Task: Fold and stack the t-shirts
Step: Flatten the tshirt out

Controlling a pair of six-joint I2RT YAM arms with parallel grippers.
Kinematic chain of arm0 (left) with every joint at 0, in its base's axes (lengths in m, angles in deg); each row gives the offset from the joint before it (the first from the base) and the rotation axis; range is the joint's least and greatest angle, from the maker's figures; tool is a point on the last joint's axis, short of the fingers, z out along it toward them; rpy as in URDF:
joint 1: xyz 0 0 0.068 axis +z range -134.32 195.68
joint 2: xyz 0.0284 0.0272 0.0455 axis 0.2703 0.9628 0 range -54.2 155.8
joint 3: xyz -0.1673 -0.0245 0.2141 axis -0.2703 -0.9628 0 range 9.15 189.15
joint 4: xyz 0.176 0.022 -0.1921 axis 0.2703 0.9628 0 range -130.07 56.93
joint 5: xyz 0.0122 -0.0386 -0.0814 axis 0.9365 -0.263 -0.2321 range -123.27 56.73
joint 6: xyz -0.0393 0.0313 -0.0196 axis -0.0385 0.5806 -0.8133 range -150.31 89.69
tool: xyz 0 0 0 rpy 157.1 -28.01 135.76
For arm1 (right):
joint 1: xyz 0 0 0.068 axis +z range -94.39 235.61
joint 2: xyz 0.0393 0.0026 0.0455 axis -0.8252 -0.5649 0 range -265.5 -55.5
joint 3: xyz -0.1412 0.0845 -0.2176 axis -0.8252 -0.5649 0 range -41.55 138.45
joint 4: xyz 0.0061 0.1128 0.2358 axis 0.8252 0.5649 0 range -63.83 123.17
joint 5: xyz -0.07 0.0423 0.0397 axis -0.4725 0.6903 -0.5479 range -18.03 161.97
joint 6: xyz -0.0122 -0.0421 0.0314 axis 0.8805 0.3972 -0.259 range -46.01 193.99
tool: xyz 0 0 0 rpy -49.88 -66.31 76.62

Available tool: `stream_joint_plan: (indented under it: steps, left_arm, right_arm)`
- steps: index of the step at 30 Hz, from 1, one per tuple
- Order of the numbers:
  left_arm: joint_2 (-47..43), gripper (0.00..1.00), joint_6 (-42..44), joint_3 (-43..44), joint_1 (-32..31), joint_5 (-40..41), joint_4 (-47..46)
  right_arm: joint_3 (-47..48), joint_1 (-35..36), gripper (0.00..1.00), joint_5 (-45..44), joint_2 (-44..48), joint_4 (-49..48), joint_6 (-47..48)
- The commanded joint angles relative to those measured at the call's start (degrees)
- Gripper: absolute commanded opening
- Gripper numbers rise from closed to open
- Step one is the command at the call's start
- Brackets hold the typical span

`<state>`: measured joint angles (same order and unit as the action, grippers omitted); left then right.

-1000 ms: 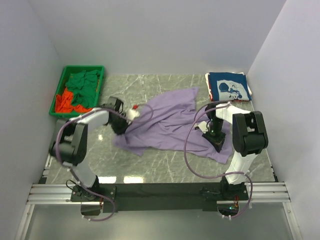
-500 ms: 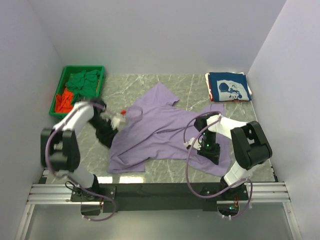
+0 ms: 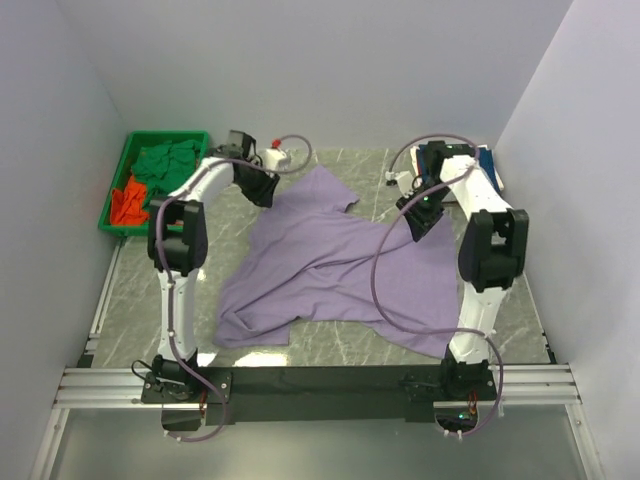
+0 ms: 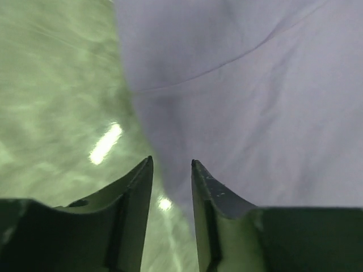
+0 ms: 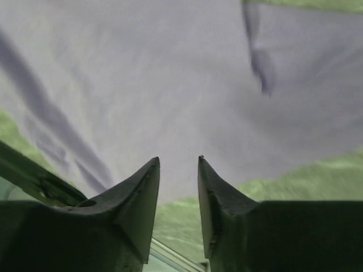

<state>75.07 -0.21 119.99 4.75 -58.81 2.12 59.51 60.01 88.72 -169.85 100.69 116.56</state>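
The lavender t-shirt [image 3: 330,265] was spread, creased, over a veined marble table [image 3: 340,345] enclosed by pale walls [image 3: 300,70]. The left gripper [image 4: 171,162] and right gripper [image 5: 178,158] were held parted above it, nothing pinched. Green t-shirts [image 3: 165,160] were heaped in a bin [image 3: 125,165] at the far left.

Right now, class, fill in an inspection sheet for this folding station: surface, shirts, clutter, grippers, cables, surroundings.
Surface: marbled table top.
Job's things: lavender t-shirt spread, wrinkled, unfolded; navy t-shirt far right, mostly hidden; green tee and orange-red tee in green bin.
Clutter: nothing seen.
Grippers: left gripper open at lavender shirt's edge; right gripper open over it; both empty.
Cables: right cable crosses the lavender shirt; left cable loops near the far edge.
Surroundings: white walls; metal rail at near edge.
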Motion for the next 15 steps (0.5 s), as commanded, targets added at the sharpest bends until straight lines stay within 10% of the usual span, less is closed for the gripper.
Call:
stream_joint_plan:
  steps: [1,15]
  left_arm:
    - [0.7,0.38,-2.5,-2.1,-1.1,3.4,-3.2]
    - [-26.9,0.11,8.0,-49.3,2.9,14.3,-3.8]
  right_arm:
    - [3.1,0.7,0.38,-1.7,-6.6,0.0,-7.7]
    - [-18.8,8.1,0.29,-4.4,-1.0,-9.0,-6.9]
